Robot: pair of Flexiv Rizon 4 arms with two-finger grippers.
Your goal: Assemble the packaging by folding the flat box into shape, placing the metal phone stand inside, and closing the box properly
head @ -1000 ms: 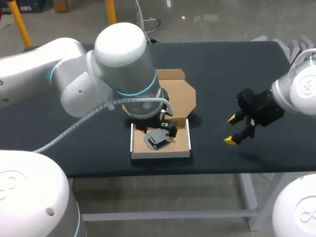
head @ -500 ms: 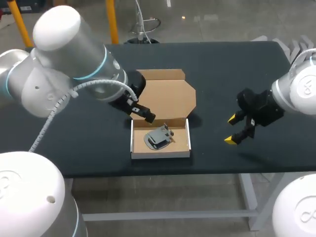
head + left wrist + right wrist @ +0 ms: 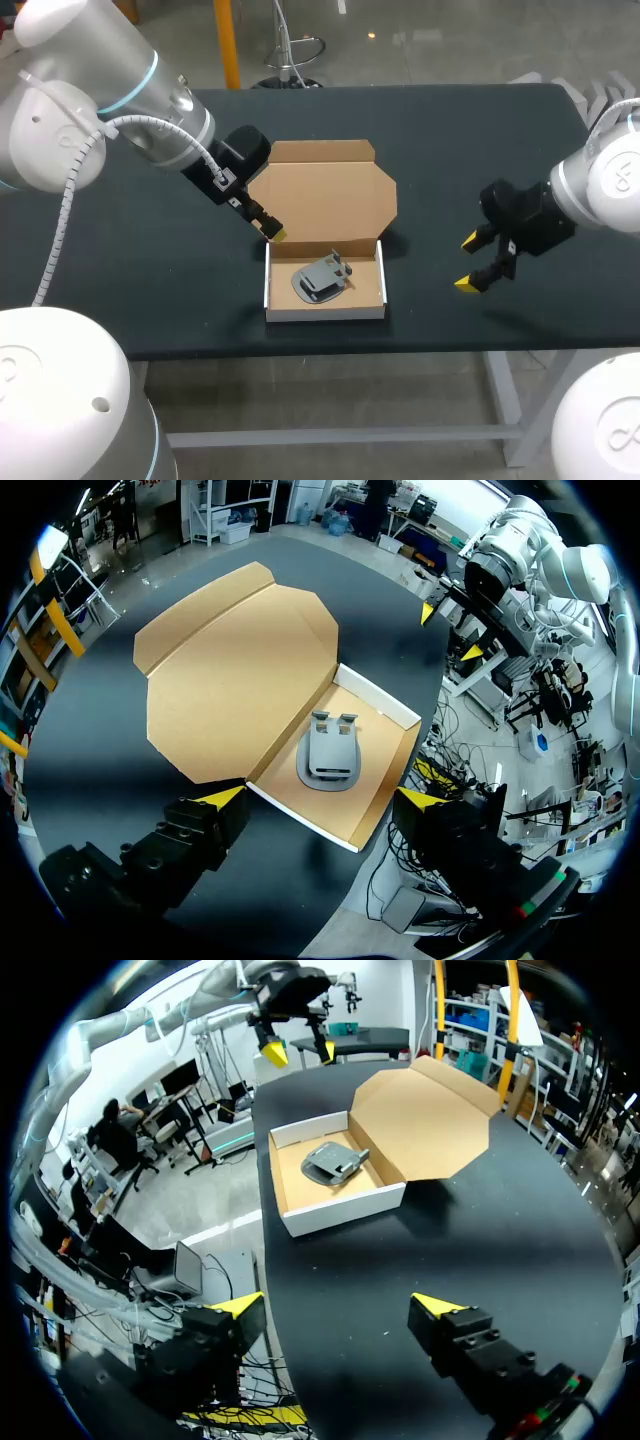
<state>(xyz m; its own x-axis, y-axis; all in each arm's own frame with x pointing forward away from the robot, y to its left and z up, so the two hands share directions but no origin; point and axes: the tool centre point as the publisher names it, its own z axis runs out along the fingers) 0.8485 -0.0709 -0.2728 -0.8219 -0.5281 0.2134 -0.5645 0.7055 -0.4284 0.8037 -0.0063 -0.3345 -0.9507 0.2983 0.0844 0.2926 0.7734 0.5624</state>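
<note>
Head view: phone stand [image 3: 320, 278] lies inside the box [image 3: 325, 312], left gripper [image 3: 272, 231] beside its rear left corner; left wrist view: that gripper gapes wide, empty, and should lift the lid [image 3: 240, 670] by its far edge; right wrist view: right gripper [image 3: 337, 1306] spread wide, empty, well apart from the box.

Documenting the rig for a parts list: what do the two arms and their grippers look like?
Left arm and right arm: glossy white rounded links, pale blue joint rings. A white spiral-wrapped cable runs along the left one. Left gripper and right gripper: black, with yellow-tipped fingers.
</note>
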